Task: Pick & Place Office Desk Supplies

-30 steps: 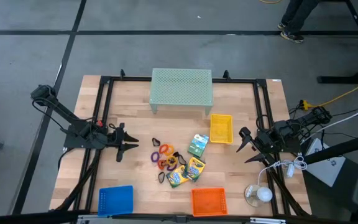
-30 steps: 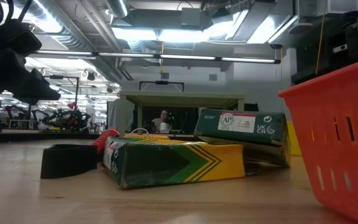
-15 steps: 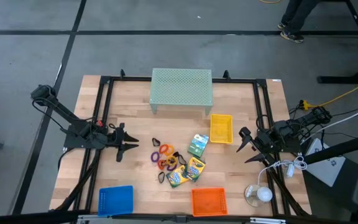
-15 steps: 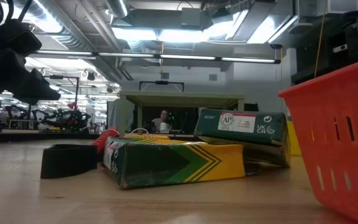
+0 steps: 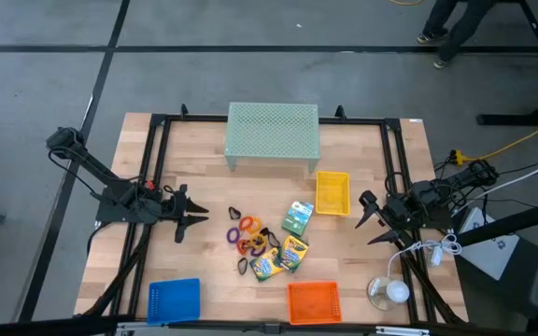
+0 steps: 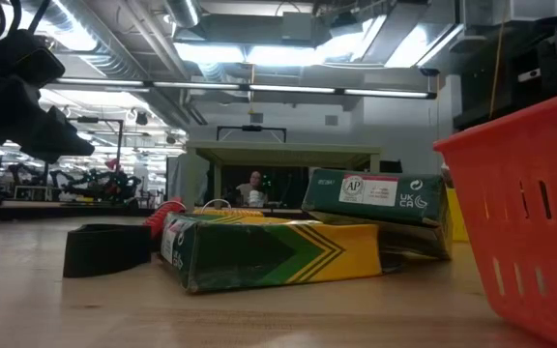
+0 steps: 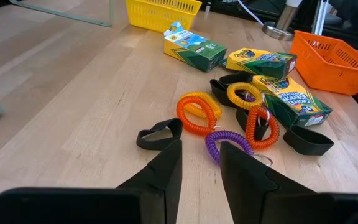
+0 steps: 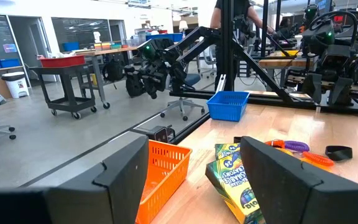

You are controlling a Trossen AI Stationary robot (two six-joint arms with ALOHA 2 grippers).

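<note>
The desk supplies lie in a loose heap at the table's middle. There are coiled rings, purple (image 7: 229,144), orange (image 7: 197,113) and yellow (image 7: 244,94), and black clips (image 7: 159,134). Three green-and-yellow crayon boxes (image 5: 297,217) (image 5: 294,252) (image 5: 266,266) lie there, one tilted on another. My left gripper (image 5: 199,221) hovers left of the heap, pointing at it, open with nothing between its fingers (image 7: 166,168). My right gripper (image 5: 367,219) waits right of the heap, open wide and holding nothing; its wrist view shows the boxes (image 8: 232,174) beyond it.
A pale green mesh riser (image 5: 272,133) stands at the far middle, with a yellow basket (image 5: 332,192) to its near right. An orange basket (image 5: 314,301) and a blue basket (image 5: 174,299) sit at the near edge. A white lamp-like thing (image 5: 388,291) is near right. A person walks beyond the table.
</note>
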